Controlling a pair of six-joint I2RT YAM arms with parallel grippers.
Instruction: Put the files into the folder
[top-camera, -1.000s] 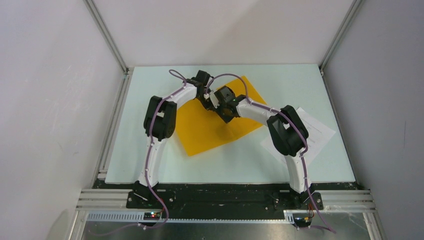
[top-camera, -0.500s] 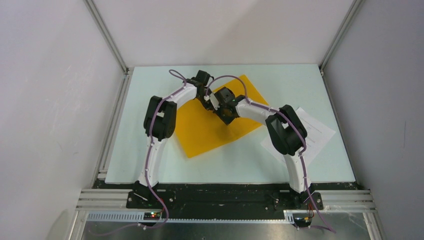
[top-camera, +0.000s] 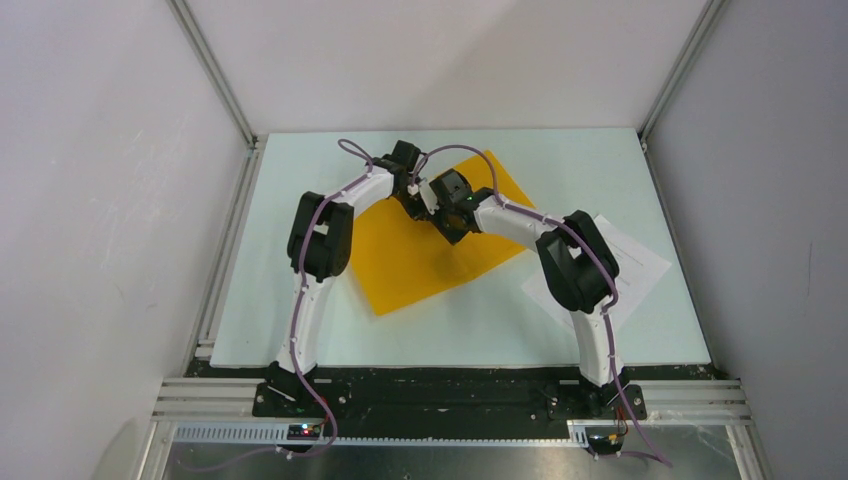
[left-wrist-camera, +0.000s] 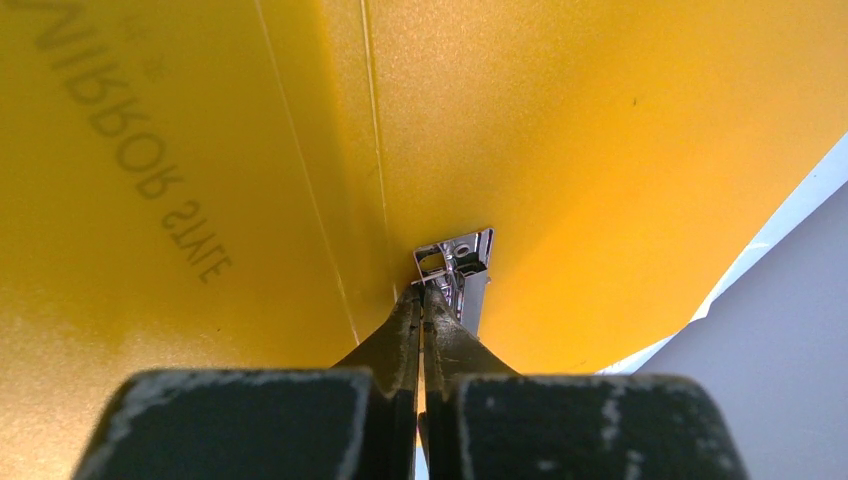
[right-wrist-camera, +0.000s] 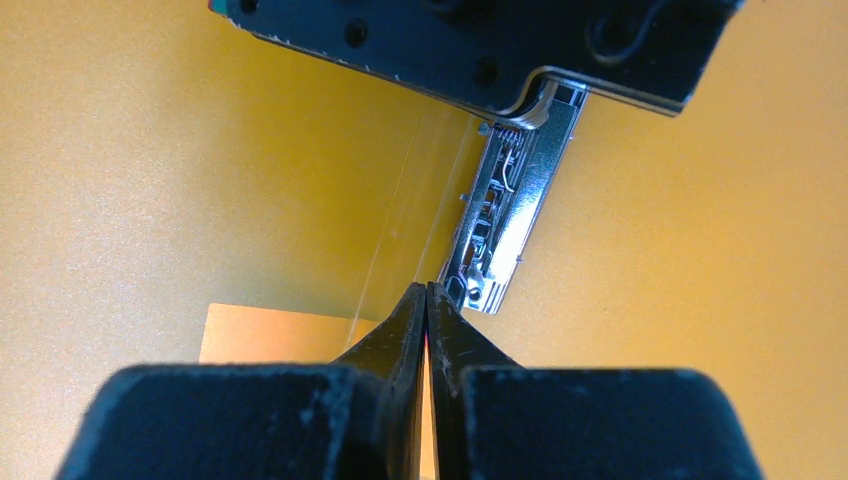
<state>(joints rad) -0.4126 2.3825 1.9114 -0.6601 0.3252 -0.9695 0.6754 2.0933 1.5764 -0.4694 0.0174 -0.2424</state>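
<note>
Orange-yellow flat card folder (top-camera: 420, 262) lay mid-table. Your left gripper (left-wrist-camera: 422, 297) and right gripper (right-wrist-camera: 427, 290) both had jaws pressed together at its silver metal clip (left-wrist-camera: 458, 262). The printed white paper files (top-camera: 632, 262) lay to its right.

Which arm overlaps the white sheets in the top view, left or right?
The right arm: its black elbow covers part of the files on the right. The left arm sits by the folder's left edge.

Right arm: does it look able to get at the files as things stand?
Probably yes. The files lie uncovered on its own side, partly beneath its elbow; its fingers are shut over the folder, so it must pull back and open first.
</note>
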